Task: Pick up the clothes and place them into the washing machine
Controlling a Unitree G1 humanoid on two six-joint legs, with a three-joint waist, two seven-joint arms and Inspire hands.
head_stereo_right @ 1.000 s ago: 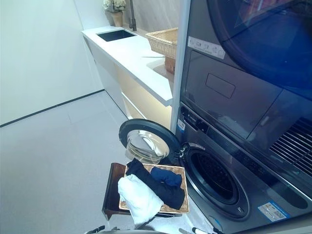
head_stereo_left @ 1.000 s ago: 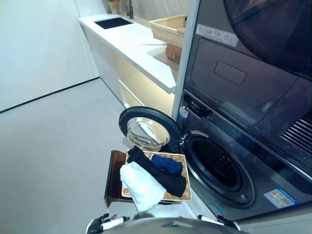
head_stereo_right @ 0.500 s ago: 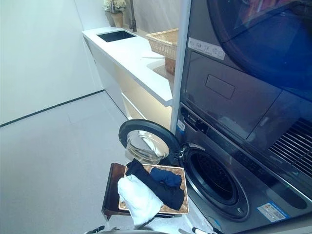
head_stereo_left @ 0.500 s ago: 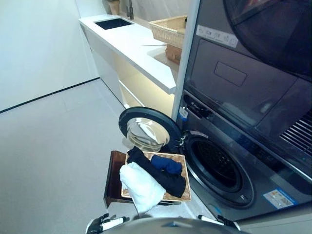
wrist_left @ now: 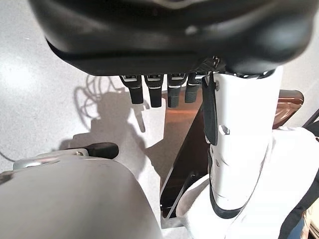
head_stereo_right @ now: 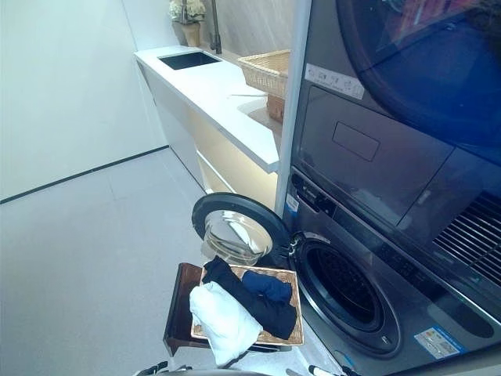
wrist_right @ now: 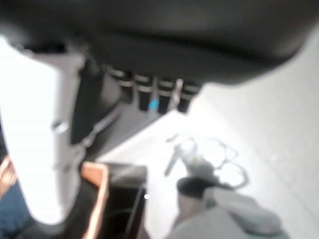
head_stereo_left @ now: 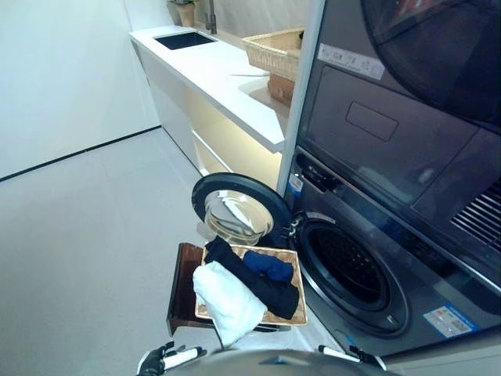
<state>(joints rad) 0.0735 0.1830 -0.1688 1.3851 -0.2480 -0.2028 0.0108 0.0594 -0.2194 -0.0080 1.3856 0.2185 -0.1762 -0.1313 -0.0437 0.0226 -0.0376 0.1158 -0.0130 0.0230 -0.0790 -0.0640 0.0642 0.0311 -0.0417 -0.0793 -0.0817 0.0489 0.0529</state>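
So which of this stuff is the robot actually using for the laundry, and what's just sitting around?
Part of the job:
- white cloth
- dark garments
- laundry basket
- washing machine, door open
- both hands, low and idle: left hand, right hand

Just lying about:
- wicker basket
- sink
- potted plant

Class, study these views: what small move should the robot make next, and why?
Probably lower the left hand toward the white cloth draped over the near edge of the basket. Both hands hang empty, fingers relaxed, the clothes lie untouched, and the washing machine door already stands open.
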